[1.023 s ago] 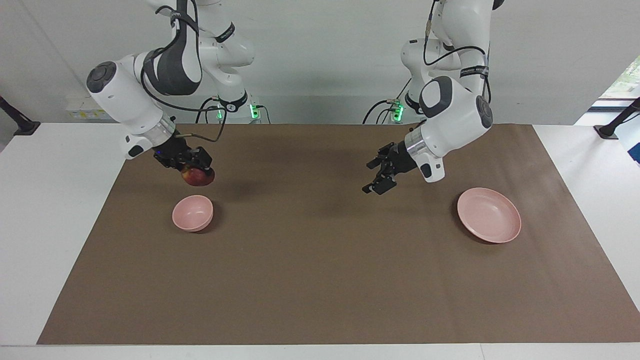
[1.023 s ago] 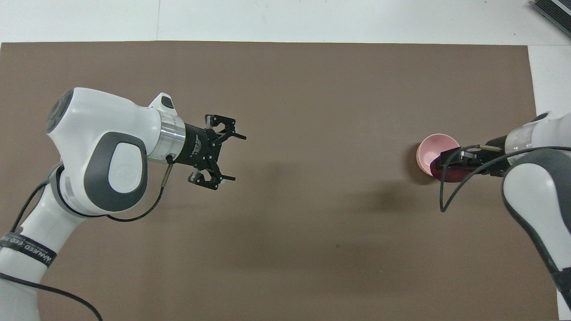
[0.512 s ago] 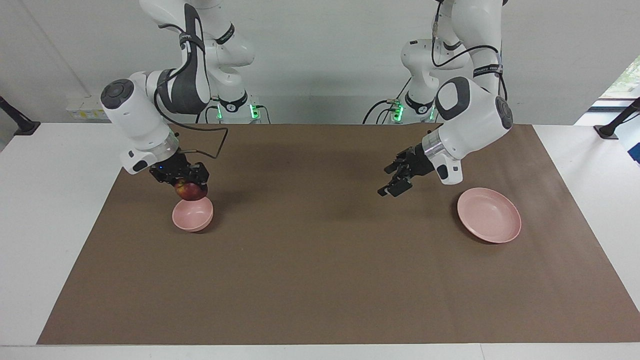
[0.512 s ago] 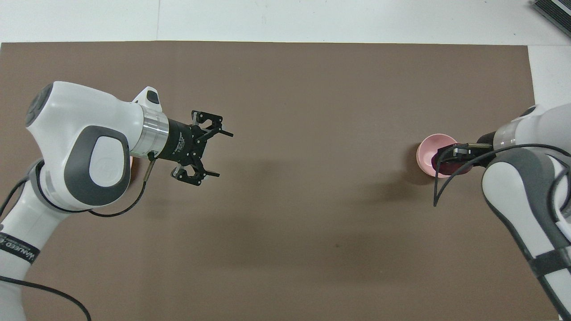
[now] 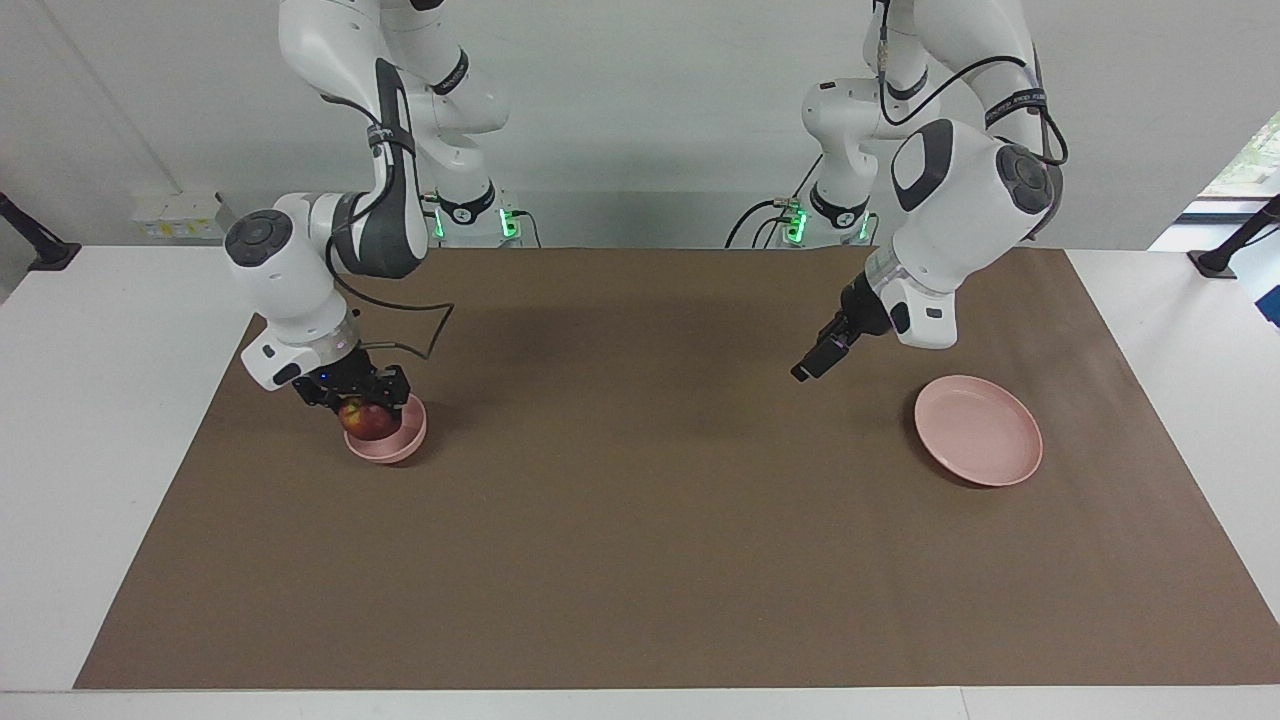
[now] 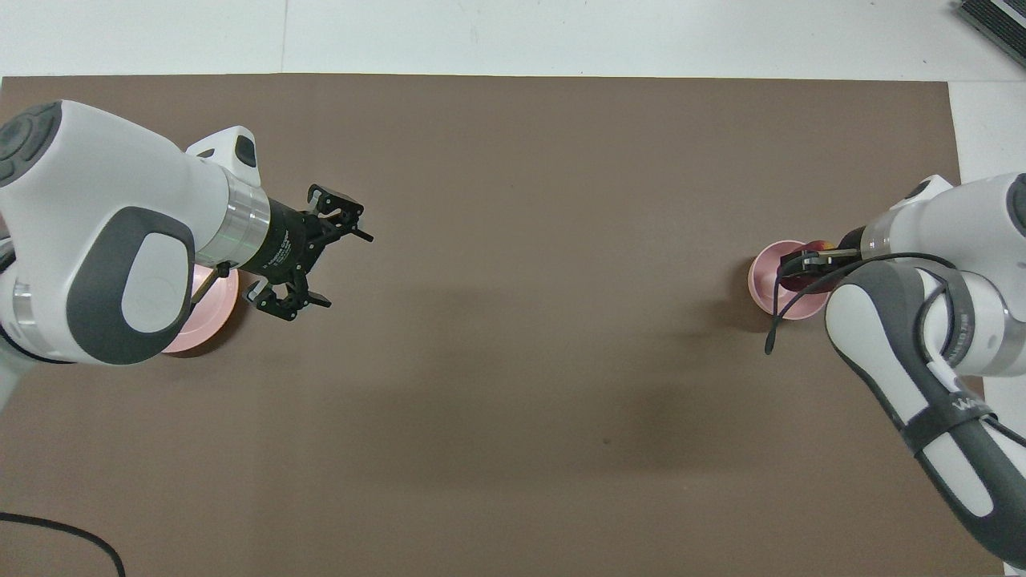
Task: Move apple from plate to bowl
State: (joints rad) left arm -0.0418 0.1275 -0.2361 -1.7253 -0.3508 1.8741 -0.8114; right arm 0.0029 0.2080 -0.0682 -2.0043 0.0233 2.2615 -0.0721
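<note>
Held over bowl: pincer-gripped apple

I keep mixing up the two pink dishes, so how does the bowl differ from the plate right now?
The bowl is small and deep; the plate is wider and shallow. The bowl has the apple over it, with the right gripper shut on it; the plate holds nothing. The bowl sits toward the right arm's end of the table, the plate toward the left arm's. Both are round and pale pink.

A white table carried a broad brown mat. A plain pale wall stood close by, with a daylit window at one end.
</note>
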